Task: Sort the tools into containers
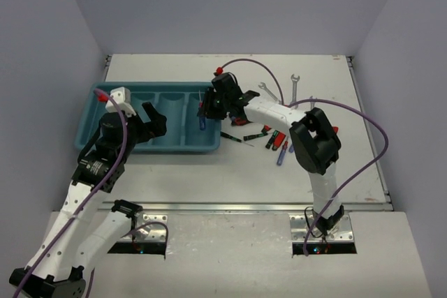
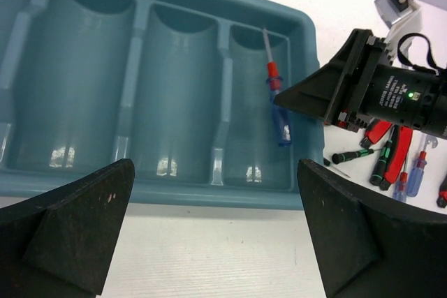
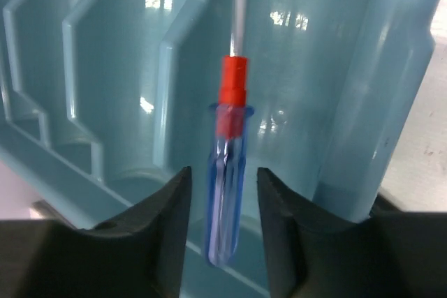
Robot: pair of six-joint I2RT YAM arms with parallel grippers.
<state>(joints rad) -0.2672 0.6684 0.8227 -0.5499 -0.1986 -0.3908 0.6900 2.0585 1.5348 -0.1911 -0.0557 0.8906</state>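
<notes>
A blue-handled screwdriver with a red collar (image 3: 227, 172) lies in the rightmost compartment of the teal tray (image 3: 380, 95). My right gripper (image 3: 223, 204) is open, with a gap on each side of the handle. From above the screwdriver (image 1: 201, 118) sits under that gripper (image 1: 207, 108), and it also shows in the left wrist view (image 2: 278, 106). My left gripper (image 2: 216, 242) is open and empty, above the tray (image 2: 209, 192). The tray's other compartments look empty.
Right of the tray (image 1: 174, 149) lie black-and-green screwdrivers (image 1: 255, 135), red and blue handled tools (image 1: 278, 143) and two silver wrenches (image 1: 295, 85) (image 1: 267, 91). The right arm's elbow (image 1: 316, 141) hangs over the pile. My left gripper (image 1: 140, 113) is over the tray's left half.
</notes>
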